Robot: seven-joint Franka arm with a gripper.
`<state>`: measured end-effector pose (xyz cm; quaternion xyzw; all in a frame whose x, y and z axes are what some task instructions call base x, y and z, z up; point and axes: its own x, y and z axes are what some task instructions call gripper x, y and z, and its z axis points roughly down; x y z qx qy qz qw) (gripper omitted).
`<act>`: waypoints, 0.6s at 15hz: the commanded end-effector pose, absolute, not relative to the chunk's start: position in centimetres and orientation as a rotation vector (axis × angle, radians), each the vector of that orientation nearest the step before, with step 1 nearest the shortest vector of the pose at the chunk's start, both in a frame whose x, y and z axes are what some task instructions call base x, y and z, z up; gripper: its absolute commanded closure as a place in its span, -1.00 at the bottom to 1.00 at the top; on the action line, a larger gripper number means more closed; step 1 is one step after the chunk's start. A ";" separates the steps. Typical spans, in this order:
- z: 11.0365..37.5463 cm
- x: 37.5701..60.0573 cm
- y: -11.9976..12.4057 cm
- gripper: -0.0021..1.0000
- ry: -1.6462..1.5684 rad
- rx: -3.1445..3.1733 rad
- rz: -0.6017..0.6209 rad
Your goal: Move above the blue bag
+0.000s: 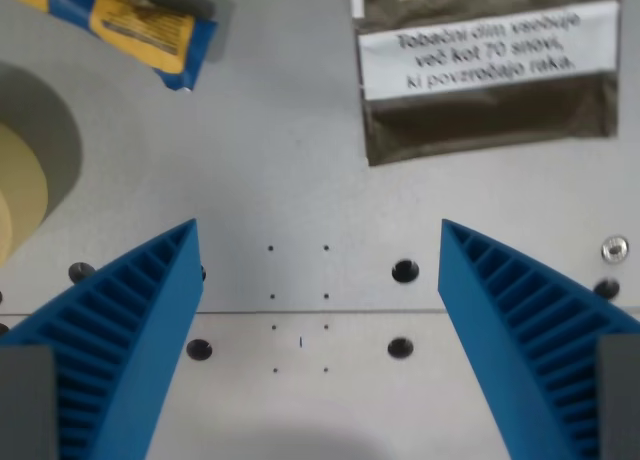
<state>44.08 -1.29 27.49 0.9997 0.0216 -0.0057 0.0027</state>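
The blue bag (pixel 130 20), blue with yellow-orange panels, lies at the top left of the wrist view, partly cut off by the edge. My gripper (pixel 318 235) is open and empty, its two blue ribbed fingers (pixel 130 320) spread wide at the bottom of the view. The gripper hovers over bare grey table, below and to the wrist view's right of the bag, apart from it.
A dark tobacco pouch (pixel 490 90) with a white warning label lies at the top right. A pale yellow round object (pixel 20 195) sits at the left edge. The grey metal table (pixel 300 160) has several screw holes and a seam.
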 end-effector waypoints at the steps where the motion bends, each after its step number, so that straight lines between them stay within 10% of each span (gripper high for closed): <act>1: 26.8 44.7 -0.3 -1.00 0.476 3.127 0.021; 9: 24.1 46.4 3.2 -1.00 0.895 3.060 0.017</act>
